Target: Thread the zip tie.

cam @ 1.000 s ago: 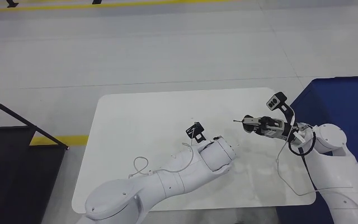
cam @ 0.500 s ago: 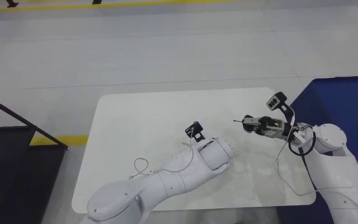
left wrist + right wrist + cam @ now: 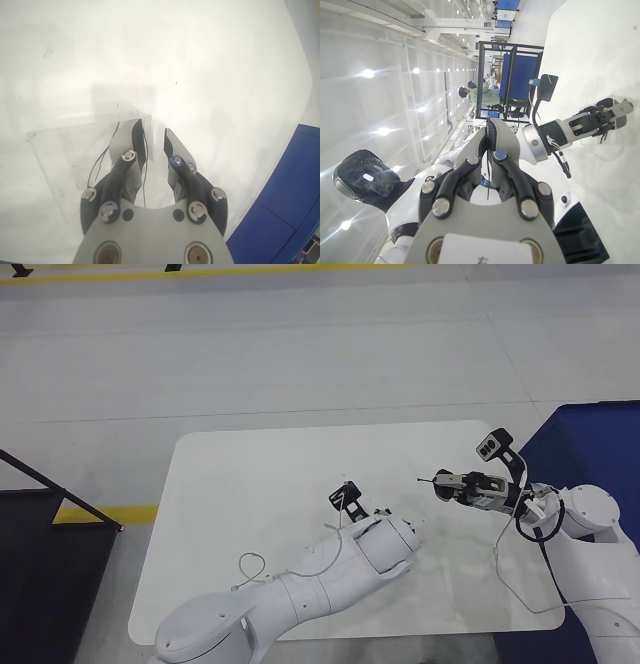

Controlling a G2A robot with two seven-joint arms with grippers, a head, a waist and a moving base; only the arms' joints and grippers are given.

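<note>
The left gripper and its arm have edged slightly left over the worktop, the wrist camera shifting with them.

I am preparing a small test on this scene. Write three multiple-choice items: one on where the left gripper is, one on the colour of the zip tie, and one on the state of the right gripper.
1. Where is the left gripper?
A) at the clear box on the table
B) on the floor beyond the table
C) beside a red bowl

2. What colour is the zip tie in the right gripper?
A) white
B) black
C) yellow

3. How is the right gripper?
A) wide open
B) shut on nothing
C) shut on the zip tie

Key:
1 A, the clear box lies right at its fingertips.
2 B, it is a thin black strip.
3 C, the fingers press the strip between them.
</note>
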